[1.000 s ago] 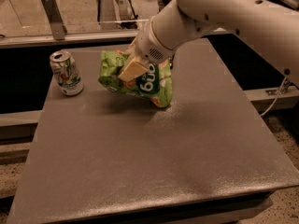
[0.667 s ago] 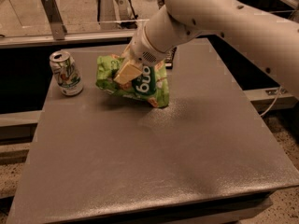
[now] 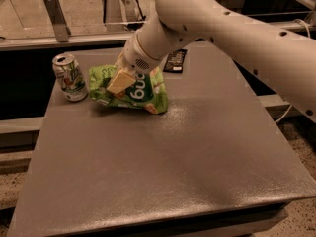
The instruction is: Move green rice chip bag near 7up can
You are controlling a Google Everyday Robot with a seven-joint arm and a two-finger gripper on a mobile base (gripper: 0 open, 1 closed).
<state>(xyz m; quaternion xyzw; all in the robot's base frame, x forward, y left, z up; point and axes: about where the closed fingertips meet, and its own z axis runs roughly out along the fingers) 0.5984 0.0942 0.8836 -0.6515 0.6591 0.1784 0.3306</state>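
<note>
**Desk:** Where's the hand?

**Op:** I have the hand toward the far-left corner of the tabletop, arm coming in from the far right. It's letting go of the green rice chip bag, with one tan finger across the printed face.

**Desk:** Bag versus can?

**Op:** The 7up can stands upright by the left edge, near the far-left corner. The bag lies directly right of it. Its long axis runs roughly along the far edge, right end dipping toward the near edge. The bag's left end is just beside the can; I can't tell if they touch. The hand sits over the bag's left half, so the can is close on the hand's left.

**Desk:** Next?

**Op:** My read is that placement looks about met. The next move calls for finishing the release and a lift straight up. Any drift leftward could tip the can. The black wrapper by the far edge is out of play.
</note>
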